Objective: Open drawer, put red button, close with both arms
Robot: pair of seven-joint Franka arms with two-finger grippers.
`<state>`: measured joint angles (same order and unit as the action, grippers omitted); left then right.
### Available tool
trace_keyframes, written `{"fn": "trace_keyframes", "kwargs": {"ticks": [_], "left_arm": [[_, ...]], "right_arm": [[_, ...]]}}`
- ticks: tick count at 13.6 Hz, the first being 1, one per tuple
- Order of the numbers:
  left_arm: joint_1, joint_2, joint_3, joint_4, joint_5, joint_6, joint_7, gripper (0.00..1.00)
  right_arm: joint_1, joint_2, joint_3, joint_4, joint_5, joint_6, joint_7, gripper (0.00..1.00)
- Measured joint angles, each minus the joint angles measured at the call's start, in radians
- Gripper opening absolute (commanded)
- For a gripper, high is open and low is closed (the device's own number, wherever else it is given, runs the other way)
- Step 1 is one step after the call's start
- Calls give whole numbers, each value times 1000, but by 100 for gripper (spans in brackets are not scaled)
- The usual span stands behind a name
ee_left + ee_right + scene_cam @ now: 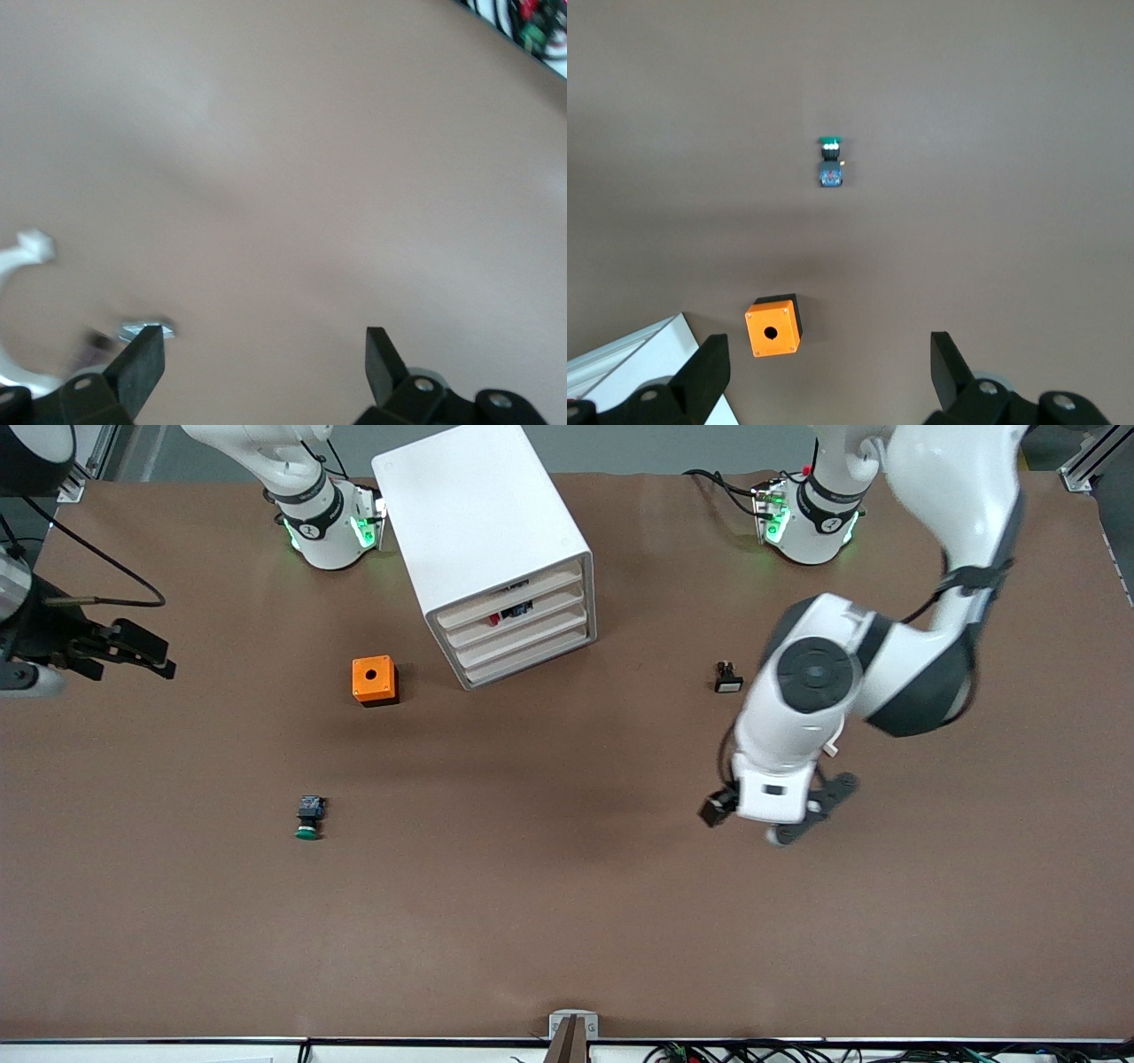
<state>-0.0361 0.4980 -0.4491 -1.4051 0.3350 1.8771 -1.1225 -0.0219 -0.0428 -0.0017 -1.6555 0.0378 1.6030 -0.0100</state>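
The white cabinet point(483, 514) stands near the robots' bases, its four drawers facing the front camera. The second drawer from the top point(545, 611) is almost level with the others. The red button point(496, 617) lies inside it and shows through the gap above its front. My left gripper point(771, 815) is open and empty over the table toward the left arm's end; its wrist view point(266, 354) shows blurred table with a white curved part and a small item near one finger. My right gripper point(155, 654) is open and empty, high over the right arm's end of the table, and also shows in its wrist view point(830, 363).
An orange box with a hole point(375, 680) point(772, 328) sits beside the cabinet toward the right arm's end. A green-capped button point(307, 817) point(828, 159) lies nearer the front camera. A small white-capped button point(728, 677) lies close to the left arm's elbow.
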Motion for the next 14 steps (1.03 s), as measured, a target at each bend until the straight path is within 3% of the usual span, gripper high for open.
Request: {"fn": "trace_keyframes", "kwargs": {"ticks": [5, 9, 14], "left_arm": [[204, -157, -3, 4, -7, -187, 369, 100], [338, -252, -5, 5, -148, -229, 619, 100], [361, -396, 33, -4, -230, -363, 777, 100]], "right_arm": [[-15, 1, -6, 69, 0, -50, -1, 100], [-15, 1, -4, 92, 0, -51, -1, 100], [-15, 2, -3, 101, 0, -63, -1, 100]]}}
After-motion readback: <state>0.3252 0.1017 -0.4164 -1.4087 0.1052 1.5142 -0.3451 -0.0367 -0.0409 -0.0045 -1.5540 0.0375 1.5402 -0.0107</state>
